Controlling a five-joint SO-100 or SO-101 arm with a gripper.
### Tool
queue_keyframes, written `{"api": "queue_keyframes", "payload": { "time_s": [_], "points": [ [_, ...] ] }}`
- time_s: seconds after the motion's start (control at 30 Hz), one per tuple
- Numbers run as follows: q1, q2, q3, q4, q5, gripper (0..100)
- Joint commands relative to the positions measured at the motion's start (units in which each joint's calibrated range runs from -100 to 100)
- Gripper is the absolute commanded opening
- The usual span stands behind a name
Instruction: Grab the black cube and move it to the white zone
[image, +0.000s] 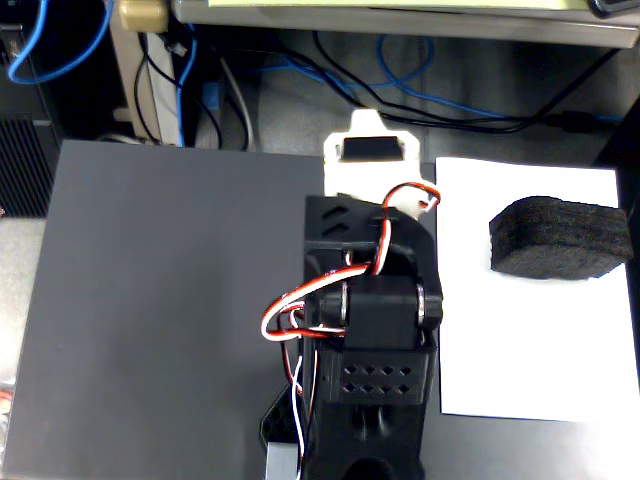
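Already little left to spoil, judging from how things lie. Starting at the left: dark grey rectangular mat (170, 300) on the table, bare. Next, to the left of the plain white rectangular paper sheet (520, 330), the glossy black plastic robot arm (375, 330), reaching forward with red, white and black wires looped over it. Claw: cannot tell whether wide, narrow or holding anything, since no fingertips show in the fixed view. Farthest right, resting on the sheet's upper right part, the chunky black foam block (558, 238), clear of the arm. Long axis running left to right, roughly along the sheet's top edge; broad face up, layered side toward the camera. Main risks: right end sitting close to the sheet's right edge, so any nudge from a moving arm could push it off; loose wires could snag too.
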Motion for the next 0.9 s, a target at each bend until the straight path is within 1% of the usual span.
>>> {"api": "queue_keyframes", "payload": {
  "time_s": [0.0, 0.1, 0.37, 0.47, 0.87],
  "points": [
    [6.1, -0.6, 4.9, -2.0, -0.3, 2],
    [6.5, -0.5, 15.9, -4.4, 0.1, 2],
    [6.4, -0.4, 31.1, -3.9, 0.3, 2],
    [6.4, -0.4, 31.5, -2.5, 0.4, 2],
    [6.5, -0.3, 31.6, -2.5, 0.2, 2]
  ]
}}
